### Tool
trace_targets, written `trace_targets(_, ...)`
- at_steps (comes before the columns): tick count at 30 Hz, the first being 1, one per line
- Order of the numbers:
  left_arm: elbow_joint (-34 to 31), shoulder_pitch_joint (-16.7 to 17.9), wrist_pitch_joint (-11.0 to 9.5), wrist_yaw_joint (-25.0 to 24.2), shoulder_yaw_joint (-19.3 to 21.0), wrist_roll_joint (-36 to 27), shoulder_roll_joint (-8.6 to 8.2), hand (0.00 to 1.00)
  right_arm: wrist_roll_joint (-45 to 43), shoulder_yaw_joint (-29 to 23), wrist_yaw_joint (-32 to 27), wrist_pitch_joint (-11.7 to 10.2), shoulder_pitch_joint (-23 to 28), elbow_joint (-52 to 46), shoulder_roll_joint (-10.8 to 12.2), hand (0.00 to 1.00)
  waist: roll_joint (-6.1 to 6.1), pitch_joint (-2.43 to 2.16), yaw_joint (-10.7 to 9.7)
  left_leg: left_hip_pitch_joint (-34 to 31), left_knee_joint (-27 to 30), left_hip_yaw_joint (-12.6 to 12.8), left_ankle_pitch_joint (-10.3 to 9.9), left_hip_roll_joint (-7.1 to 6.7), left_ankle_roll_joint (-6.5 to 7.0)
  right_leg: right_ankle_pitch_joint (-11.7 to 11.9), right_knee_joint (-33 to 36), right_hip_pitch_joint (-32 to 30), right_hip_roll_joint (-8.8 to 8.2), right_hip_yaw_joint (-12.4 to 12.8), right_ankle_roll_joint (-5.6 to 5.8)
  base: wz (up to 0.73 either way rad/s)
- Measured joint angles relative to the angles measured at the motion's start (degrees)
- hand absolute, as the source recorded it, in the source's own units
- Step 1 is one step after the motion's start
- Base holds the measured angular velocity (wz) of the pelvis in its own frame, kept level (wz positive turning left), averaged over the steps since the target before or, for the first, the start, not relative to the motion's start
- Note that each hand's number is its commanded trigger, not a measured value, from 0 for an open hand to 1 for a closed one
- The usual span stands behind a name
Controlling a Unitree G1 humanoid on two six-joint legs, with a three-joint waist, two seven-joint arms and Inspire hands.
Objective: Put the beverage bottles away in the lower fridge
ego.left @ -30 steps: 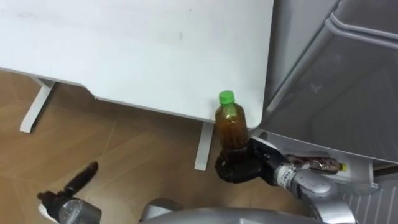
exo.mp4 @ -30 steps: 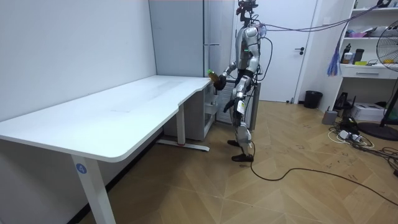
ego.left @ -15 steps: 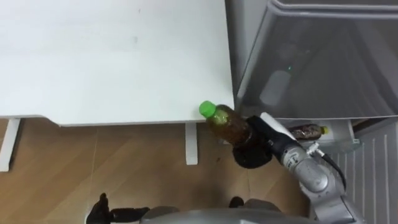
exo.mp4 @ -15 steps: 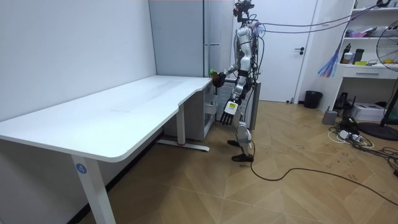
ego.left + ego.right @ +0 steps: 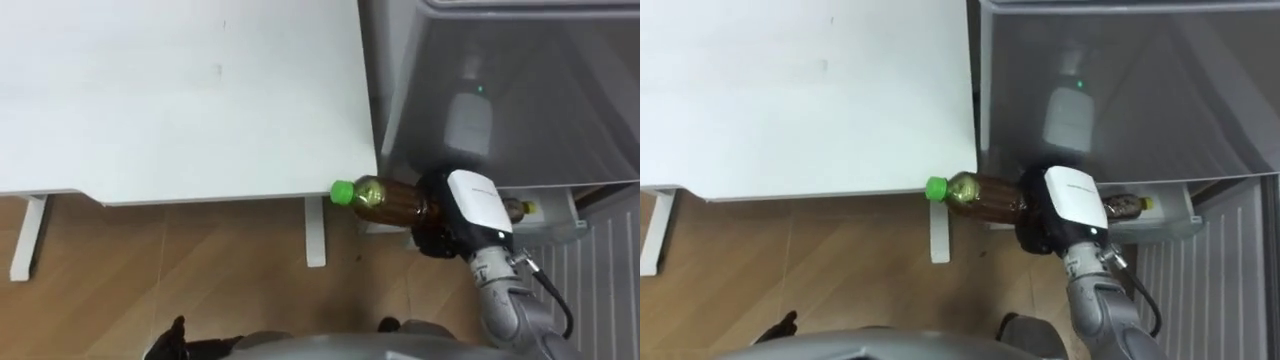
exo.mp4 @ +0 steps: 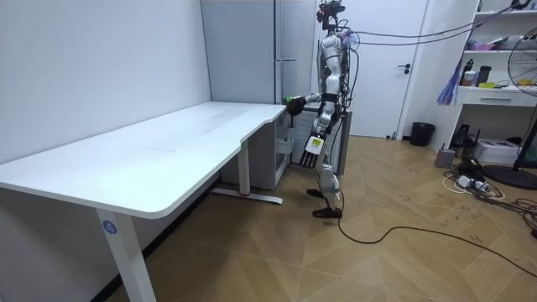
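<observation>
From my station I see the bottle point(image 5: 385, 197) clamped in the right robot hand point(image 5: 452, 214). The dark fingers are wrapped round its base end and the back of the hand is turned up toward the head camera. The bottle is clear plastic, round-bodied and full of brown liquid, with a bright green screw cap point(image 5: 342, 190). It lies nearly horizontal in the air, cap pointing to my robot's left. It is just off the near corner of the table point(image 5: 180, 90) and above the floor point(image 5: 200, 260), right in front of the fridge point(image 5: 520, 90).

The table is a smooth matte white slab on white metal legs point(image 5: 315, 232). The fridge front is a glossy grey panel with soft reflections. Low down on it, a pale tray point(image 5: 1175, 220) holds a second bottle point(image 5: 1122, 205) lying on its side, also brown, partly hidden by the wrist. The floor is warm wood laid in a herringbone pattern.

The right forearm comes up from the lower right, grey and jointed, with the wrist bent so the hand reaches toward the fridge's lower part. In the room view the robot stands upright at the table's far end, facing the fridge, right arm held out at about table height. The left robot hand point(image 6: 311, 148) hangs at its side, and that one is open.
</observation>
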Motion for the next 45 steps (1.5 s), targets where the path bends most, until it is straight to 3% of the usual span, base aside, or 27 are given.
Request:
trace_targets(5,-0.14,-0.04,0.00,0.17,0.26,-0.01,0.13,0.00,1.81,-2.50,-7.44,-0.17,0.42,2.63,-1.19,1.00,-0.11,0.06,-0.30,0.49,0.04,0.31,0.00,0.02,0.00,0.00,-0.18,0.32,0.09,0.09,0.00,-0.02)
trace_targets(10,-0.95,0.10,0.01,0.94,-0.57,-0.08,0.14,0.00,14.10,-3.46,-14.83,-0.40,-0.15,7.95,-0.79,1.00,-0.16,0.00,-0.29,0.83,-0.03,0.25,-0.01,0.05,0.00,-0.22,-0.25,0.68,0.07,-0.08,0.01,0.01)
trace_targets(13,-0.89,0.01,0.02,1.34,-0.56,-0.32,0.14,0.00,19.10,-3.28,-15.87,-1.52,-0.50,11.40,-0.78,1.00,-0.22,-0.16,-0.26,0.87,-0.09,0.20,-0.01,0.07,-0.01,-0.26,-0.32,0.73,0.14,-0.08,-0.03,0.00)
trace_targets(18,-0.48,0.57,0.13,1.38,-0.61,-0.04,0.23,0.00,30.70,-3.37,-17.63,-1.53,-0.47,15.96,-0.45,1.00,0.23,-0.48,-0.59,0.88,-0.16,0.09,-0.01,0.03,-0.01,-0.29,-0.27,0.74,0.11,-0.09,0.03,0.00)
trace_targets(26,-0.46,0.55,1.22,0.81,-0.62,0.02,0.21,0.00,47.95,-5.16,-18.86,-0.25,-2.03,17.78,-0.47,1.00,0.48,-0.32,-0.92,0.92,-0.05,0.15,0.00,-0.01,-0.01,-0.32,-0.22,0.73,0.13,0.09,0.01,0.00)
trace_targets(33,-0.47,0.55,2.41,-0.44,-0.49,0.12,0.23,0.00,71.42,-5.19,-12.50,2.74,-4.67,12.75,-0.65,1.00,0.66,-0.18,-0.63,0.96,-0.38,0.69,0.00,0.07,-0.01,-0.34,-0.16,0.33,0.35,0.57,-0.02,-0.04)
trace_targets(39,-1.37,0.62,2.54,-1.52,-0.45,0.14,0.17,0.00,92.72,-4.20,-1.44,3.15,-7.12,10.10,-0.71,1.00,0.70,-0.06,-0.40,0.63,-0.39,0.94,-0.01,0.11,-0.02,-0.33,-0.15,-0.28,0.42,0.89,-0.02,-0.02)
trace_targets(41,-2.28,0.68,2.63,-1.57,-0.30,0.15,0.15,0.00,98.05,-4.06,2.69,4.20,-7.40,10.62,-0.72,1.00,0.59,0.02,-0.34,0.68,-0.38,0.95,-0.01,0.10,-0.02,-0.33,-0.13,-0.23,0.42,0.90,-0.02,0.00)
trace_targets(45,-3.44,1.00,3.96,-1.45,0.77,1.69,0.12,0.00,109.03,-3.58,10.01,9.12,-8.54,12.54,-0.75,1.00,0.26,0.18,-0.24,0.63,-0.38,0.95,-0.01,0.09,-0.02,-0.35,-0.23,-0.10,0.39,0.86,-0.01,0.01)
